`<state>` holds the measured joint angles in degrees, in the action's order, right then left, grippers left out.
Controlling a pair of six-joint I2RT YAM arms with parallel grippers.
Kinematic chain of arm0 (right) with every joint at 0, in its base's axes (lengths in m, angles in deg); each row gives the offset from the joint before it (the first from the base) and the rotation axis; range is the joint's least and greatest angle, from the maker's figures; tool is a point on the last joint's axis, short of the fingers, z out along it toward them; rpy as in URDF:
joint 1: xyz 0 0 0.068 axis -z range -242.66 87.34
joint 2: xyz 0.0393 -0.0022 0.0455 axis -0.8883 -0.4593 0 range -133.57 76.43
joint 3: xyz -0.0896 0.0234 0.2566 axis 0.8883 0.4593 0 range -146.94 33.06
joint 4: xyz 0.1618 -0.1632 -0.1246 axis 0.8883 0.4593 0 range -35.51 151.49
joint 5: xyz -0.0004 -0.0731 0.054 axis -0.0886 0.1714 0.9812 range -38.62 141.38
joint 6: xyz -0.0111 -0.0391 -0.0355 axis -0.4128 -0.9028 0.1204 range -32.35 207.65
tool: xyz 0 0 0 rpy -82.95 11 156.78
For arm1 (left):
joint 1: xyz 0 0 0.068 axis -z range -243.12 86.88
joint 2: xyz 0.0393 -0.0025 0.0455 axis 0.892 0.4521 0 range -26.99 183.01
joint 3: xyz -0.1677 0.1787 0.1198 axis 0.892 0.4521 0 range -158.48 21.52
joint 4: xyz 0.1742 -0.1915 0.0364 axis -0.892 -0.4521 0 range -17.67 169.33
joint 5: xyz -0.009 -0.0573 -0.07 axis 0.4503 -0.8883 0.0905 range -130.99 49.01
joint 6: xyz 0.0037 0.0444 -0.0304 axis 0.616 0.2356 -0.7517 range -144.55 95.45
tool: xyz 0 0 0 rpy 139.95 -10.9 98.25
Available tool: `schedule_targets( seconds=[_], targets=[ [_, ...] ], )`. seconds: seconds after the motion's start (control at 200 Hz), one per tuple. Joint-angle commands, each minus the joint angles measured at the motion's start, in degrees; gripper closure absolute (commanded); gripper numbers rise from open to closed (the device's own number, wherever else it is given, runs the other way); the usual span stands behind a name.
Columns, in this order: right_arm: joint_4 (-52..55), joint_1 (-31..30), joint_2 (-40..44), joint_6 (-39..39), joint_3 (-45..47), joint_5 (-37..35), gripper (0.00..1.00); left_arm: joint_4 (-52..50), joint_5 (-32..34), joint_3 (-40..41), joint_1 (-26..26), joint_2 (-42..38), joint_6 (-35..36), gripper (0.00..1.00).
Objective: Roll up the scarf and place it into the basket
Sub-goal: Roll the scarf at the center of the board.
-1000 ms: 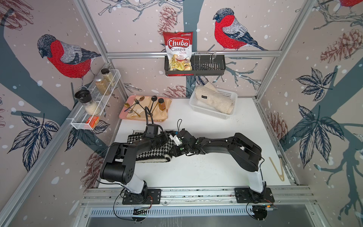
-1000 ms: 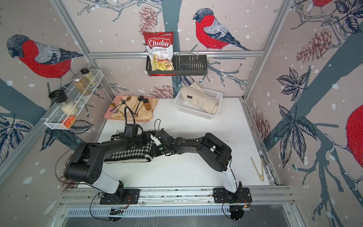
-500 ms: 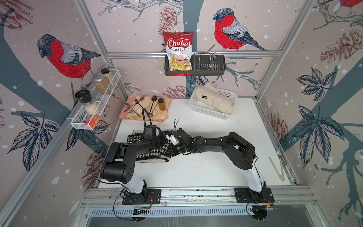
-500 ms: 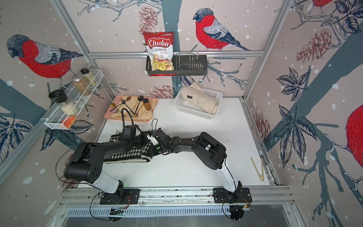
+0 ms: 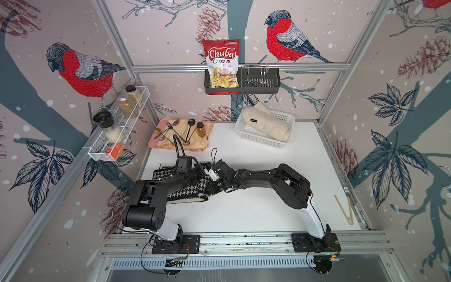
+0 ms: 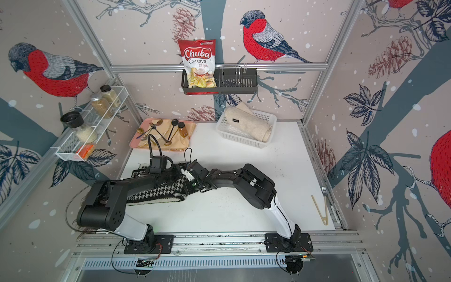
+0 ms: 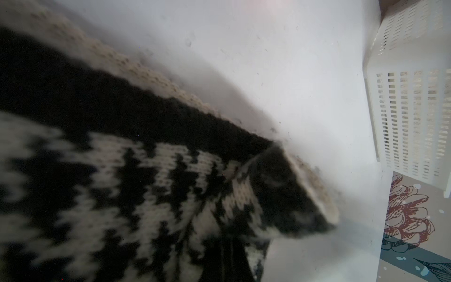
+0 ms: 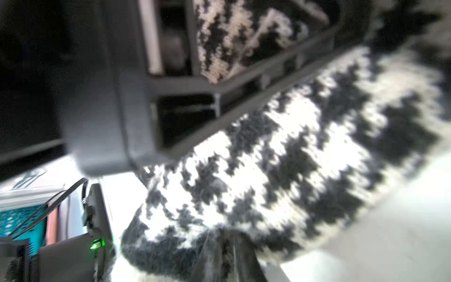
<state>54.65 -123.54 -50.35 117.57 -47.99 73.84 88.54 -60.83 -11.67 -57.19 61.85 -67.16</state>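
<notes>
The black-and-white houndstooth scarf (image 5: 192,193) (image 6: 161,193) lies on the white table at the left, partly hidden under both arms. My left gripper (image 7: 229,256) is shut on a fold of the scarf (image 7: 146,183), with knit bunched round its fingers. My right gripper (image 8: 229,251) is still part open around the scarf's (image 8: 292,158) raised right end, close beside the left gripper's body (image 8: 170,85). In both top views the two wrists meet over that end. The white perforated basket (image 5: 263,144) (image 6: 241,140) (image 7: 410,109) stands at the back right.
A rolled beige cloth (image 5: 266,122) fills the basket. A pink tray (image 5: 152,144) with cutlery and a small bottle sits at the back left. A black wall caddy (image 5: 258,81) holds a chips bag. A wire rack (image 5: 97,149) carries jars. Wooden tongs (image 5: 344,207) lie at the right edge.
My right arm has moved down a little, and its jaws have closed a little. The left arm has shifted a little to the left.
</notes>
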Motion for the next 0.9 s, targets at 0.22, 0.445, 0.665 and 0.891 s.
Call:
schedule_targets(
  seconds=[0.22,0.445,0.665,0.891],
  targets=[
    [22.66,2.31,7.50,2.09,12.41,-22.25,0.86,15.78,-5.12,6.48,9.34,8.88,-9.19,1.00],
    [25.96,5.78,23.04,5.94,24.39,-29.61,0.72,29.97,-3.24,1.53,22.77,18.03,-21.12,1.00],
    [25.55,10.48,40.01,10.58,35.96,-29.59,0.13,35.17,-1.88,-7.38,29.13,25.01,-26.06,1.00],
    [9.34,19.08,46.56,8.64,44.54,-16.64,0.07,37.68,-2.12,1.30,23.14,16.94,-25.19,1.00]
  ],
)
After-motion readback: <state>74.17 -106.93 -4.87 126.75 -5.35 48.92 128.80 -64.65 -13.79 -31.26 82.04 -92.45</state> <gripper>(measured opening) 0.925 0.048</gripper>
